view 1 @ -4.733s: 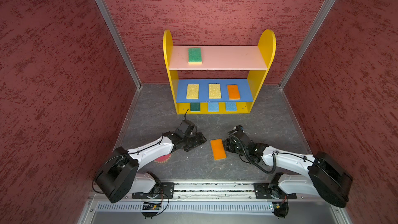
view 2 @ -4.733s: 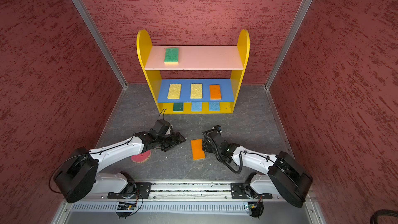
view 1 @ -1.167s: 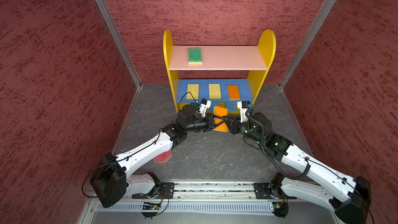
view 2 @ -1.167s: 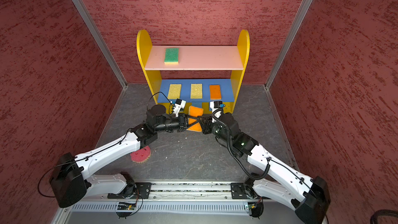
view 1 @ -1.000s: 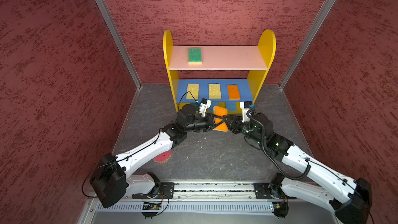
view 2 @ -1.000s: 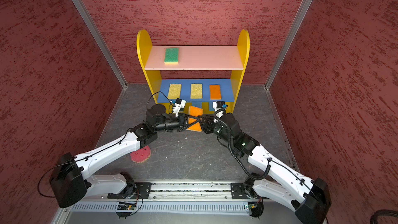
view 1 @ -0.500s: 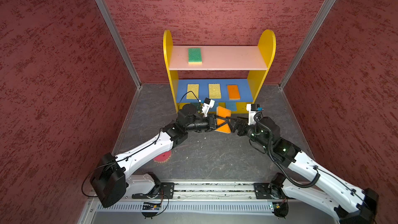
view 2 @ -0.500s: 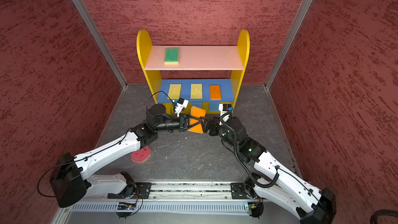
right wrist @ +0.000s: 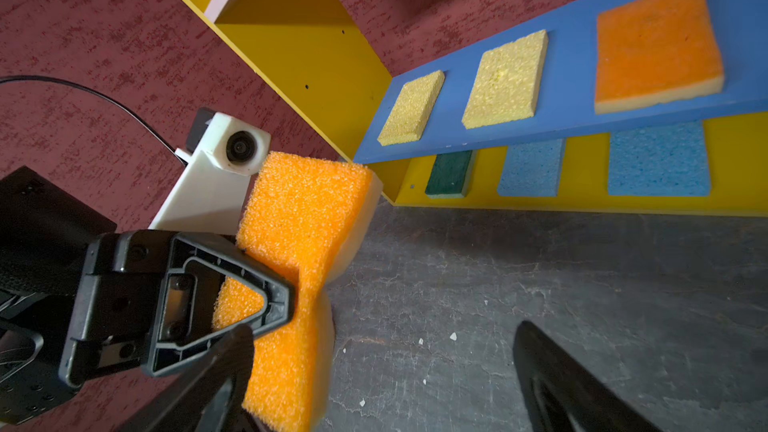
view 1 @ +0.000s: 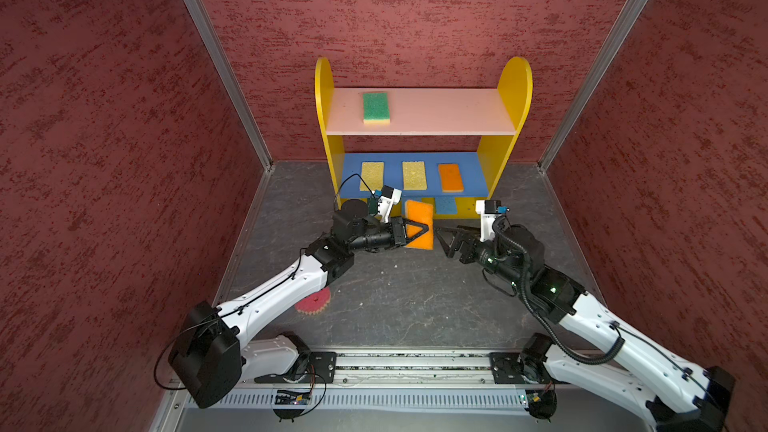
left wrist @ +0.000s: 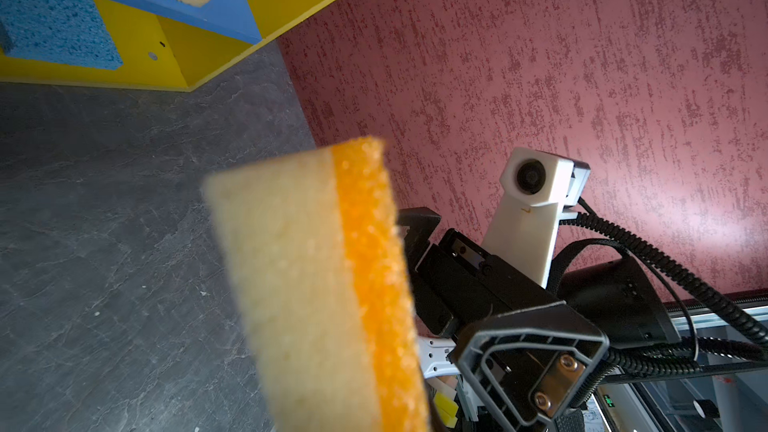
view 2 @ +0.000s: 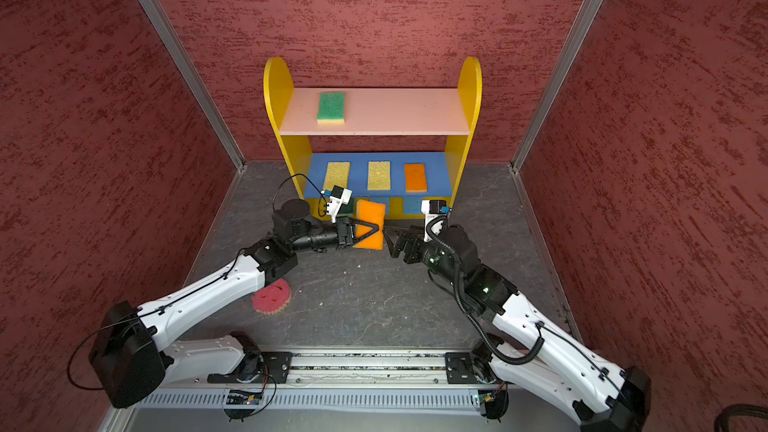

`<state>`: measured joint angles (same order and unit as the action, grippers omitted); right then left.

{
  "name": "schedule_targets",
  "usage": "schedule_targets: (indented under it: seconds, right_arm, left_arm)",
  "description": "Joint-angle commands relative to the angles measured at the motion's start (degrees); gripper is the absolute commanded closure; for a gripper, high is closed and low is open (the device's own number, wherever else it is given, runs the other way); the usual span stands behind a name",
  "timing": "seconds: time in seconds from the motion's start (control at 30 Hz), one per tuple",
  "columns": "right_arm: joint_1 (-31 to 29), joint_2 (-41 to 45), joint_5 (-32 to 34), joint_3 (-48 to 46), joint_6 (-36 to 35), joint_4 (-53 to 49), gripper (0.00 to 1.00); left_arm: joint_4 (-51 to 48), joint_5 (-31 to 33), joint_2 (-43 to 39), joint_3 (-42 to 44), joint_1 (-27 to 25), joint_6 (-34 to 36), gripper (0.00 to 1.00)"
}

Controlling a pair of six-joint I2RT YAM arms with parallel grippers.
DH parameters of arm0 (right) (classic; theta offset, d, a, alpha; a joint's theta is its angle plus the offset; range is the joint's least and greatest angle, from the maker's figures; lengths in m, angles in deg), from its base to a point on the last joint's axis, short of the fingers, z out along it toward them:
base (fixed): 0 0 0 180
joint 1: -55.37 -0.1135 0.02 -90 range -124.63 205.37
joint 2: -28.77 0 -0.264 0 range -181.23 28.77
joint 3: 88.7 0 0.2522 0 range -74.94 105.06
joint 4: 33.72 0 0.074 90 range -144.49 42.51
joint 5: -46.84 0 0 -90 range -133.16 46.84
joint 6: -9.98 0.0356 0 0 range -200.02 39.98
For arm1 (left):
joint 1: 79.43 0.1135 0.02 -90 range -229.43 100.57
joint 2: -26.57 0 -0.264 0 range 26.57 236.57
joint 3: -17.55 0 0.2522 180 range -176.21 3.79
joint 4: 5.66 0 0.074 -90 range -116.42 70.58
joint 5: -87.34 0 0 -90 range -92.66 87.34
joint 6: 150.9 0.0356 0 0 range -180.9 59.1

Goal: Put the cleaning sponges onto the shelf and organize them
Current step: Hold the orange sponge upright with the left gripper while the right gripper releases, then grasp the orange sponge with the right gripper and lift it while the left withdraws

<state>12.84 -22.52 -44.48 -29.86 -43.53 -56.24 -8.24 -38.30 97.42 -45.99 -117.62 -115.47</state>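
Note:
An orange sponge point(view 1: 419, 222) point(view 2: 370, 222) hangs on edge above the floor in front of the shelf point(view 1: 436, 116), with my left gripper point(view 1: 424, 229) point(view 2: 376, 230) shut on its middle. In the left wrist view the sponge point(left wrist: 324, 284) fills the centre. My right gripper point(view 1: 441, 241) point(right wrist: 380, 342) stands open just right of the sponge, not touching it. A green sponge point(view 1: 376, 107) lies on the pink top board. Two yellow sponges point(view 1: 371, 175) point(view 1: 414, 175) and an orange one point(view 1: 450, 177) lie on the blue board. A blue sponge point(view 1: 446, 205) lies on the base.
A round pink-red sponge point(view 1: 313, 303) point(view 2: 270, 297) lies on the grey floor, partly under my left forearm. Red walls close in the back and both sides. The arms' rail point(view 1: 395, 363) runs along the front edge.
My right gripper has opened, let go of the orange sponge and drawn back to the right. The left gripper keeps the sponge, which now stands more upright.

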Motion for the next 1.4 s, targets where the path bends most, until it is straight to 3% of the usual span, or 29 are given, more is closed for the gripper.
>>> schedule_targets:
  seconds: [0.0,0.33,0.57,0.8,1.0,1.13,1.27,1.3,1.37]
  right_arm:
    - [-0.08,-2.66,-6.66,2.23,2.25,3.15,0.03]
    - [-0.98,-2.44,-10.29,-2.12,7.55,13.11,0.06]
    - [-0.98,-1.08,-13.32,-6.34,10.46,17.94,0.21]
    - [-0.98,-2.07,-15.52,-7.75,11.64,23.32,0.39]
    - [-0.98,-4.67,-16.52,-6.59,12.50,27.23,0.65]
    - [-0.98,-5.67,-16.88,-5.89,12.84,27.74,0.74]
    - [-0.92,-4.95,-16.09,-5.82,12.94,26.75,0.98]
    - [-0.90,-4.60,-15.62,-5.61,12.67,26.10,1.00]
    - [-0.81,-3.87,-13.87,-4.40,11.32,22.56,1.00]
  left_arm:
    - [1.51,0.14,-0.78,0.16,0.38,1.30,1.00]
    - [1.89,-0.35,-1.42,0.37,2.46,0.81,1.00]
    - [4.63,-1.65,-1.17,-0.02,3.56,-1.25,1.00]
    - [5.58,-1.80,-0.67,0.02,3.33,-2.32,1.00]
    - [6.92,-1.69,0.38,0.21,2.66,-3.26,1.00]
    - [7.08,-1.58,0.78,-0.23,2.11,-3.24,1.00]
    - [6.64,-1.61,1.00,-0.69,1.90,-2.73,1.00]
    - [6.34,-1.61,0.91,-0.80,1.91,-2.48,0.95]
    - [5.23,-1.50,0.33,-1.17,1.69,-1.29,0.67]
